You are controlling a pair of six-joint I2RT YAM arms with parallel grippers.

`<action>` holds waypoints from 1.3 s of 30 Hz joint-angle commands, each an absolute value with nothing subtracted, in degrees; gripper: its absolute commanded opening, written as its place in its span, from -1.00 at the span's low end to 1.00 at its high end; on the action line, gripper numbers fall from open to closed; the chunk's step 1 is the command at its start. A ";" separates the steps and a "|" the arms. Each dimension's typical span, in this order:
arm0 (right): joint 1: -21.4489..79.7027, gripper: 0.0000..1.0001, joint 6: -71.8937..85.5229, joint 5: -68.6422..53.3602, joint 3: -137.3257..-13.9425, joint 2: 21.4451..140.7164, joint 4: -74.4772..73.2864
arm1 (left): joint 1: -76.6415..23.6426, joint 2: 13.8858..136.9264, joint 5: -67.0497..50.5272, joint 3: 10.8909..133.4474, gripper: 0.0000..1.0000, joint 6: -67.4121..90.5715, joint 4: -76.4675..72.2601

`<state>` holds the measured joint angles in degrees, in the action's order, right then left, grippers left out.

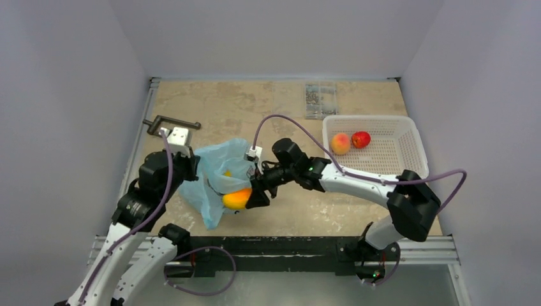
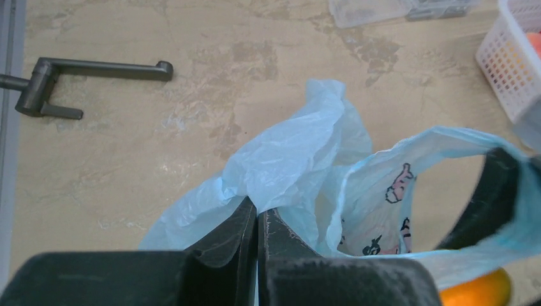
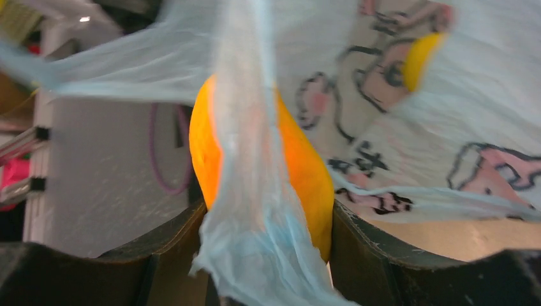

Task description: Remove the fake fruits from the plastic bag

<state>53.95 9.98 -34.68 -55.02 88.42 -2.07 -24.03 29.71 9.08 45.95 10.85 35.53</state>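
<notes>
Right pincer (image 3: 268, 245) clamping orange fruit (image 3: 300, 166), bag (image 2: 287, 159) film draped across; left pincer (image 2: 257, 229) pinching bag; basket (image 1: 408, 159) beyond

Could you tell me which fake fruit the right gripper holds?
The yellow-orange fruit at the plastic bag; peach fruit and red fruit lie in the basket; a yellow fruit inside the bag.

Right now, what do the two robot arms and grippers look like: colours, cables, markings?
The left arm and right arm both have white tubular links with black joint housings. A thin purple cable runs along each, and a white camera block sits at each wrist. Green lights glow on the right arm. The left gripper and right gripper have black fingers with scuffed edges.
</notes>
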 commanded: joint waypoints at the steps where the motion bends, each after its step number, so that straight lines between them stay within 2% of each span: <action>1: 53.55 -1.00 5.93 -54.83 -55.34 82.67 0.97 | -24.11 34.18 9.78 49.28 -1.00 9.59 37.37; 4: 51.51 -1.00 3.37 -62.81 -56.57 83.32 -3.09 | -24.17 32.07 11.27 48.33 -1.00 9.88 36.64; 10: 50.82 -1.00 13.46 -74.31 -54.90 83.57 6.98 | -24.14 29.37 20.07 47.71 -1.00 11.50 37.44; 12: 50.80 -1.00 12.00 -75.76 -55.77 83.63 3.76 | -24.13 29.21 23.74 48.14 -1.00 12.44 38.21; 14: 50.80 -1.00 6.98 -71.26 -57.14 85.03 -4.56 | -24.17 26.85 22.07 47.96 -1.00 12.44 36.89; 16: 50.87 -1.00 5.71 -66.75 -57.48 88.88 -8.97 | -24.17 22.21 15.30 45.05 -1.00 10.88 31.42; 20: 53.07 -1.00 7.35 -62.22 -56.96 96.81 -9.01 | -24.14 17.26 12.31 41.32 -1.00 11.24 23.42; 28: 51.67 -1.00 14.23 -55.53 -50.20 93.37 -0.34 | -24.08 22.71 20.17 44.08 -1.00 11.33 29.02; 34: 50.10 -1.00 11.70 -52.65 -47.39 93.08 -3.58 | -24.07 19.53 32.13 43.67 -1.00 12.86 31.08; 39: 50.01 -1.00 14.08 -54.88 -41.56 90.68 4.14 | -24.08 18.12 43.83 44.13 -1.00 12.69 31.29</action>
